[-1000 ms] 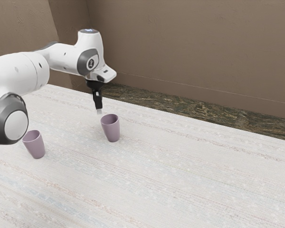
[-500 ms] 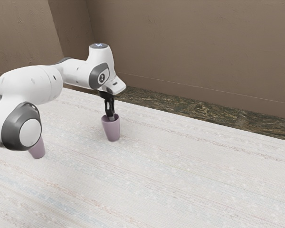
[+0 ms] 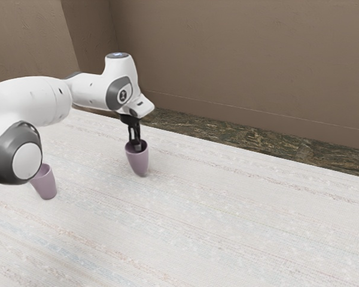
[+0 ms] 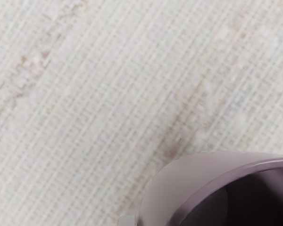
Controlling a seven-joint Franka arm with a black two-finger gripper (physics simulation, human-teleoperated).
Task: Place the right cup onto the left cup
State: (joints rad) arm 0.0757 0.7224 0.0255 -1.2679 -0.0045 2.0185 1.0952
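The tapered mauve cup (image 3: 139,162) is leaning, its mouth tipping toward the exterior view's left, out on the pale table (image 3: 215,221) and well apart from its mate; whether its base is still touching the cloth-like surface, I cannot tell. The black gripper (image 3: 135,144) is holding it by the rim, its jaws standing narrow with the wall pinching between them, one inside and one outside. It is probably behaving as a light, stiff, smooth-walled thing, perhaps a little slippery and inclined to swivel about so small a grip. The rim is offering a sound hold, with the base staying free for nesting, though the lean is likely wanting correction before any lowering. The second mauve cup (image 3: 46,185) is standing upright, partly behind the white arm (image 3: 30,98).

Compared with half a second ago, the held cup is tilting more and its mouth is sitting farther toward the exterior view's left. The gripper is shifting that way too, and the arm is drawing back, uncovering more of the second cup.
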